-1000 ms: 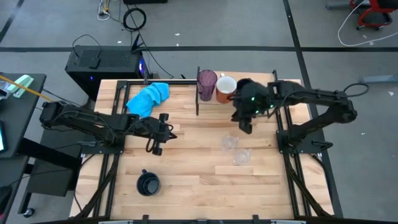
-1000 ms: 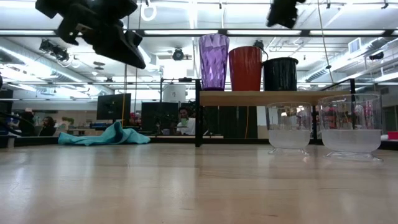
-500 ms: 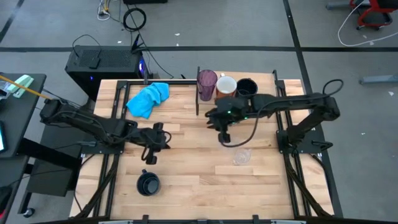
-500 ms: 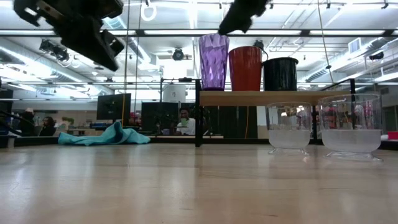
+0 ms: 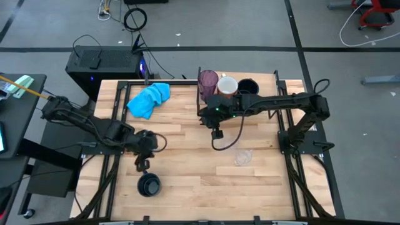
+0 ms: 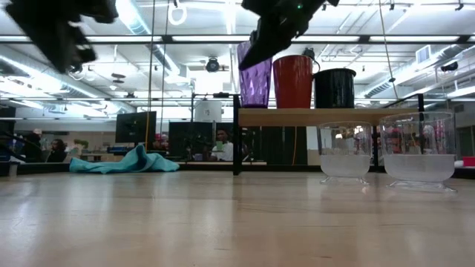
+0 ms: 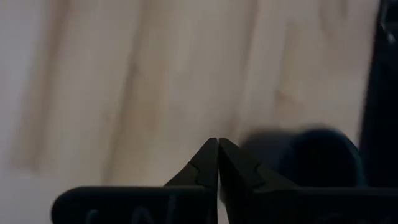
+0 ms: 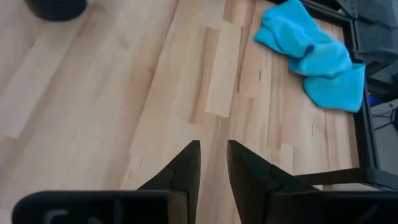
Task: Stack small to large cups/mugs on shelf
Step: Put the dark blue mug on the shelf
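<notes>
A purple tumbler (image 5: 208,80), an orange mug (image 5: 226,85) and a black mug (image 5: 248,87) stand in a row on the pale wood shelf (image 6: 319,116). A second black mug (image 5: 149,185) stands on the tabletop near the front left. Two clear cups (image 6: 345,152) (image 6: 418,148) stand on the table in front of the shelf. My left gripper (image 5: 142,164) is shut and empty, just above and behind the second black mug (image 7: 311,155). My right gripper (image 5: 215,132) hovers over the table's middle, its fingers a narrow gap apart (image 8: 213,149) and empty.
A bright blue cloth (image 5: 149,99) lies crumpled at the far left of the table and also shows in the right wrist view (image 8: 317,59). The shelf's thin dark upright (image 5: 199,94) stands beside the tumbler. A loose cable loop (image 5: 226,142) hangs under my right arm.
My right gripper has left the shelf and gone toward the table's left, out over the middle. My left gripper has gone toward the near edge, toward the black mug on the table. The black mug on the shelf has come into plain view.
</notes>
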